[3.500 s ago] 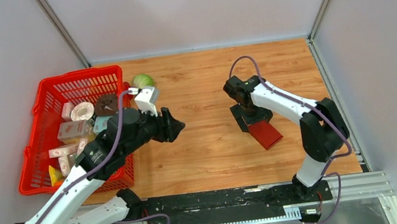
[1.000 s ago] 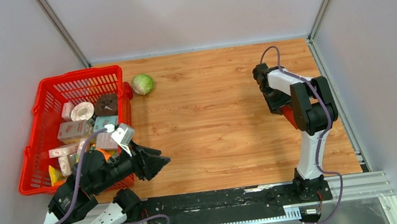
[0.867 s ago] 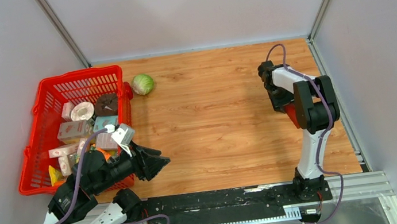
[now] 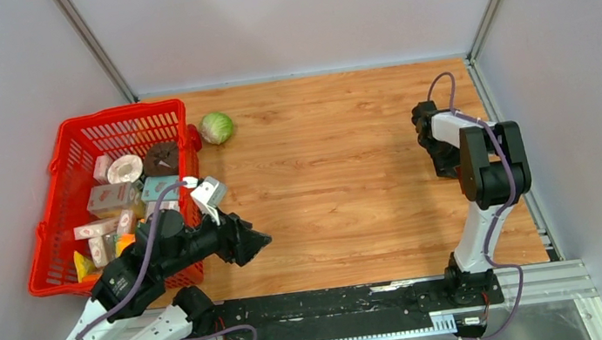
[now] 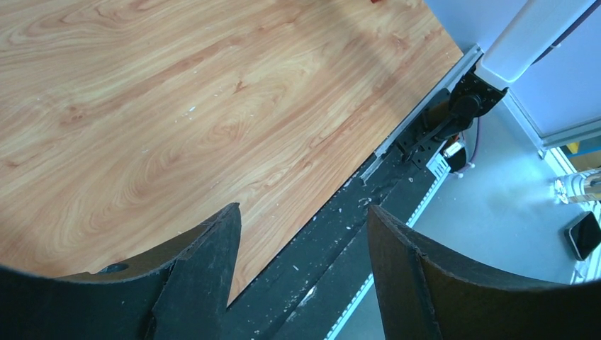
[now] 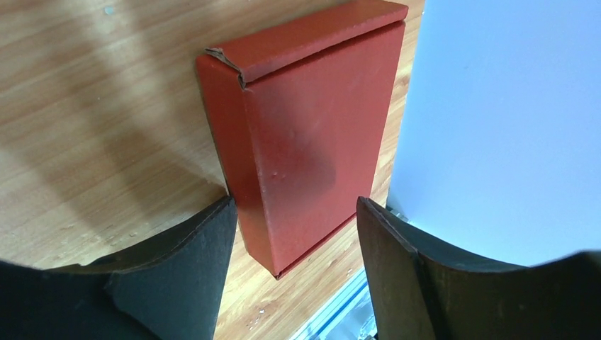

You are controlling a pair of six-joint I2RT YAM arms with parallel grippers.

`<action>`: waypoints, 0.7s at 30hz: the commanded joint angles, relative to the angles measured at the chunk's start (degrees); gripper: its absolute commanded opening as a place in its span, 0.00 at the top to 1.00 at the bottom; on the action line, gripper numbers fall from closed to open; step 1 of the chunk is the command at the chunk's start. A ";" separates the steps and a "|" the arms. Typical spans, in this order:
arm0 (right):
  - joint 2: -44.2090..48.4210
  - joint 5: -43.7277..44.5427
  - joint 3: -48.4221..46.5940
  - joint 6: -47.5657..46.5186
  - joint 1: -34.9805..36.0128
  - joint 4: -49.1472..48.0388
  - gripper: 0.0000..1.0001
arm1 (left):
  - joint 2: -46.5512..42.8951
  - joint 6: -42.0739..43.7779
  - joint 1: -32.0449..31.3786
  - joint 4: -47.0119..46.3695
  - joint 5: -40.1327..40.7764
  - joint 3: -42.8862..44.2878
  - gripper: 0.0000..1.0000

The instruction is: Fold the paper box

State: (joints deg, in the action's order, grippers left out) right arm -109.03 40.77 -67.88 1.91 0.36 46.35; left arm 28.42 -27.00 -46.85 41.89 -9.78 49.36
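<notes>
No legible txt anywhere. Cartons [image 4: 112, 197] in red basket [image 4: 58, 255] carry print, too small to read. Small white mark on left arm [image 4: 124, 286]: illegible. Paper box [image 6: 305, 134]: plain red faces, unlettered.

A light brown wood-grain table [image 4: 325, 176] carried three things. A red plastic mesh basket [image 4: 124, 123] sat at its left side. A round green cabbage [image 4: 216, 128] lay just beside the basket's far right corner. Well apart from the basket, at the table's opposite edge, a closed, rectangular dark red cardboard paper box [image 6: 305, 134] lay flat on the wood, close to the pale wall.
</notes>
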 commanded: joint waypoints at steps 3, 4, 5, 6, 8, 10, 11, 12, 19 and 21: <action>-1.00 1.76 2.93 1.78 0.87 -1.52 0.30 | -0.12 1.16 0.00 -2.16 0.64 -0.32 0.26; -1.27 1.33 2.58 1.52 0.61 -1.78 0.31 | -0.56 1.25 0.00 -1.81 0.64 -0.32 0.26; -1.44 0.89 2.40 1.08 0.61 -2.22 0.31 | -0.82 1.17 0.00 -1.64 0.81 -0.32 0.25; -1.79 0.89 2.22 0.38 0.61 -3.18 0.32 | -1.18 1.34 0.00 -1.37 0.90 -0.32 0.25; -2.76 0.71 1.00 0.28 0.17 -3.11 0.33 | -1.79 1.60 0.00 -0.58 1.25 -0.23 0.25; -3.20 0.45 0.64 0.11 -2.18 -3.19 0.36 | -2.23 1.87 0.00 0.29 1.78 -0.15 0.25; -3.20 0.97 0.47 0.02 -2.64 -3.19 0.38 | -2.32 1.87 0.00 0.39 2.04 -0.15 0.25; -3.20 1.32 0.46 -0.15 -3.08 -3.28 0.40 | -2.50 1.87 0.00 0.65 2.31 -0.06 0.25; -4.17 2.46 -0.06 -0.95 -5.19 -4.86 0.41 | -2.23 1.60 0.00 0.74 1.08 1.08 0.25; -4.70 1.95 0.03 -1.03 -5.98 -5.56 0.41 | -1.62 1.43 0.00 1.00 0.56 1.79 0.25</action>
State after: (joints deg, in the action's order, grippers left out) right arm -110.96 45.04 -67.33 0.27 -4.47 45.04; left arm 26.11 -26.46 -46.85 42.44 -8.32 49.04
